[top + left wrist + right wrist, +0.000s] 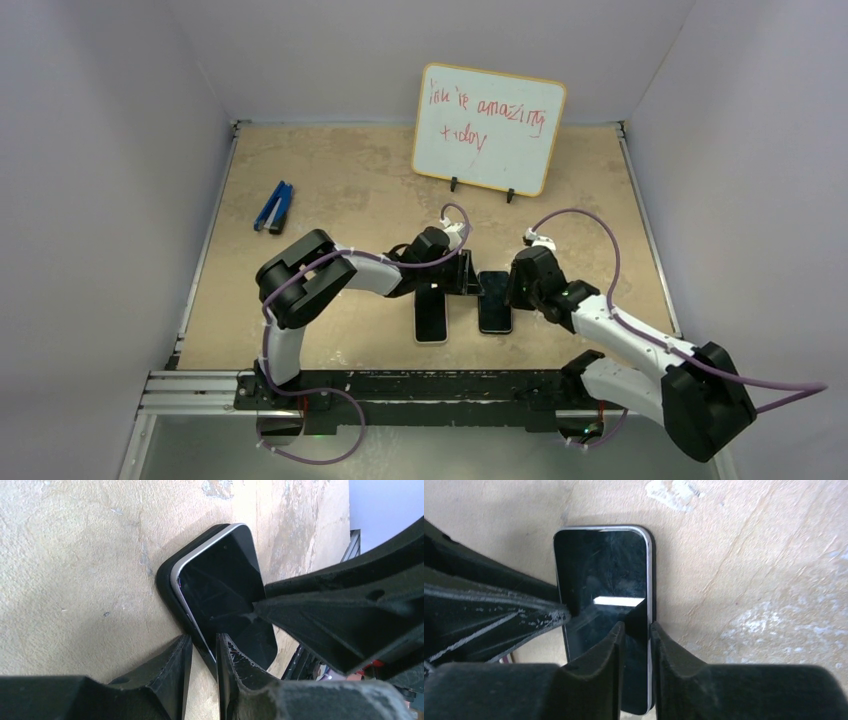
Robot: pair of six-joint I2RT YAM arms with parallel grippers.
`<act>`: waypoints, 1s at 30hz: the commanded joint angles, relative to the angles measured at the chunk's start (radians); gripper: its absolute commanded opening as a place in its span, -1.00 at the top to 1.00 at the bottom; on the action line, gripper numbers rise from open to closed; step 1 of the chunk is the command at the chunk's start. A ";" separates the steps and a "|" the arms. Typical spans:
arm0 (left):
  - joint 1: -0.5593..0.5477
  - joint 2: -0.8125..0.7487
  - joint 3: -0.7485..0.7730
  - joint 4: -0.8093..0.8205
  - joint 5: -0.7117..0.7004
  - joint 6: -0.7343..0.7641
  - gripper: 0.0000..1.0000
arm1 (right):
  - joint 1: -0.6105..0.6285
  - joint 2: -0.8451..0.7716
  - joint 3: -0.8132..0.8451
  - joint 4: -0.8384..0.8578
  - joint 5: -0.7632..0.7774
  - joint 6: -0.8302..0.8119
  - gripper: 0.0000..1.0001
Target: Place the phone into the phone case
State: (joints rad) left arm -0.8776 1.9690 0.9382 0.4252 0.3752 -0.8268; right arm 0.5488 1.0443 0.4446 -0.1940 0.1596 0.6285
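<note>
The phone (494,310) lies flat, black screen up, between my two grippers. In the left wrist view the silver-edged phone (220,580) sits on a black phone case (167,582), whose rim shows past its left edge and far end. My left gripper (205,639) is part open around that long edge of case and phone, also seen from above (470,275). My right gripper (636,627) is opening around the opposite silver edge of the phone (599,570); it also shows in the top view (512,290). A thin case rim shows in the right wrist view.
A second dark phone-shaped slab with a pale rim (431,318) lies just left of the phone. A whiteboard (489,128) stands at the back. A blue tool (274,207) lies at the far left. A metal rail (400,385) runs along the near edge.
</note>
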 commanded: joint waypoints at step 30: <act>-0.016 -0.023 -0.002 -0.196 -0.057 -0.064 0.60 | -0.102 -0.070 -0.130 0.125 -0.278 0.195 -0.45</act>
State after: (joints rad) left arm -0.8906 1.9484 0.9668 0.2966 0.3275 -0.8879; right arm 0.4545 0.9676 0.3527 -0.1291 -0.0292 0.7956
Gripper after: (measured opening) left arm 0.217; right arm 0.712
